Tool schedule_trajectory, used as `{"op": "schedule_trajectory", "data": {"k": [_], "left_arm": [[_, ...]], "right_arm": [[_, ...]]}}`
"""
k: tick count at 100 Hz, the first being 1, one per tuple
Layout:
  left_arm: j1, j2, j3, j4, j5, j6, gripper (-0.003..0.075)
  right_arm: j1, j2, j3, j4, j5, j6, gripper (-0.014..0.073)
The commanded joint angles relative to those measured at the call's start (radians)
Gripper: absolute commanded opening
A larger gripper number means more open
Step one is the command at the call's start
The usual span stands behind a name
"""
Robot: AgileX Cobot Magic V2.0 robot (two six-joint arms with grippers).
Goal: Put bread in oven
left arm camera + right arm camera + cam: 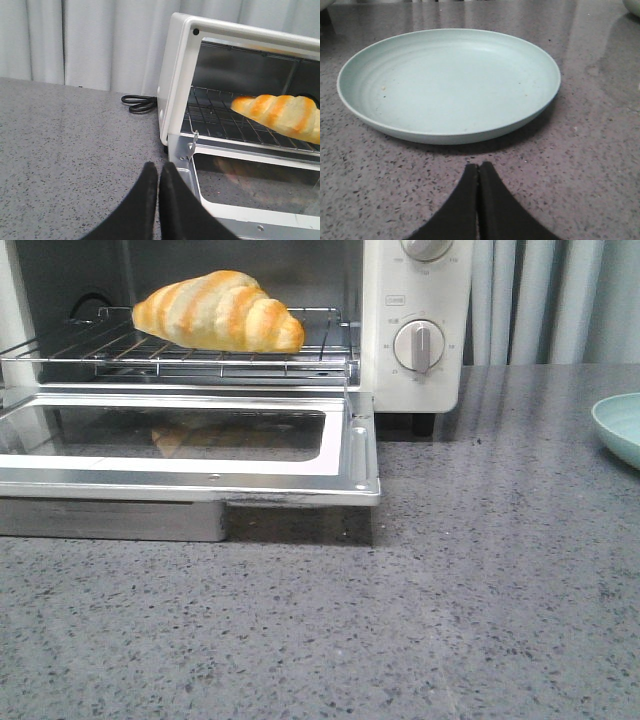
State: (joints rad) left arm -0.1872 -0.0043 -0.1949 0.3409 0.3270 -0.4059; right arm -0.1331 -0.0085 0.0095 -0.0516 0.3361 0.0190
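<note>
We're looking over a grey speckled countertop (480, 620), pale curtains (75, 40) hanging behind it. Nearest to us in the front view, the countertop lies bare, then comes the oven door (190, 445), dropped flat open, its glass window catching a faint orange reflection. Just past the door sits the wire rack (150, 352), and there's the bread (218, 310), lying on the rack inside the white oven (415, 330), its tapered tip pointing away from the dial side. We count 2 round dials (419, 345) on the oven's front panel, the upper one cut off by the frame. Off at the right edge, a pale green plate (618, 425) sits on the countertop, well apart from the oven.

From the left wrist, we see the left gripper (158, 172) with its black fingers pressed together, holding nothing, near the corner of the open door; a black cord (139, 103) coils beside the oven. The right gripper (478, 172) has its fingers pressed together too, just in front of the plate, also holding nothing.
</note>
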Motion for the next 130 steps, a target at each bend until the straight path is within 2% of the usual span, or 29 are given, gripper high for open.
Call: {"op": "schedule_trajectory", "data": {"k": [1, 11, 123, 130], "left_arm": [[0.004, -0.008, -0.026, -0.003, -0.076, -0.009, -0.0021], [0.004, -0.008, -0.026, -0.003, -0.076, -0.009, -0.0021], [0.004, -0.008, -0.013, -0.010, -0.084, -0.009, -0.0021], [0.004, -0.008, -0.006, -0.054, -0.068, 0.053, -0.0021]], "right_arm": [[0.028, -0.021, 0.013, 0.022, -0.029, -0.048, -0.0076], [0.052, -0.021, 0.013, 0.022, -0.029, -0.049, -0.0076], [0.052, -0.021, 0.013, 0.022, -0.029, -0.049, -0.0076], [0.052, -0.021, 0.013, 0.022, -0.029, -0.049, -0.0076]]}}
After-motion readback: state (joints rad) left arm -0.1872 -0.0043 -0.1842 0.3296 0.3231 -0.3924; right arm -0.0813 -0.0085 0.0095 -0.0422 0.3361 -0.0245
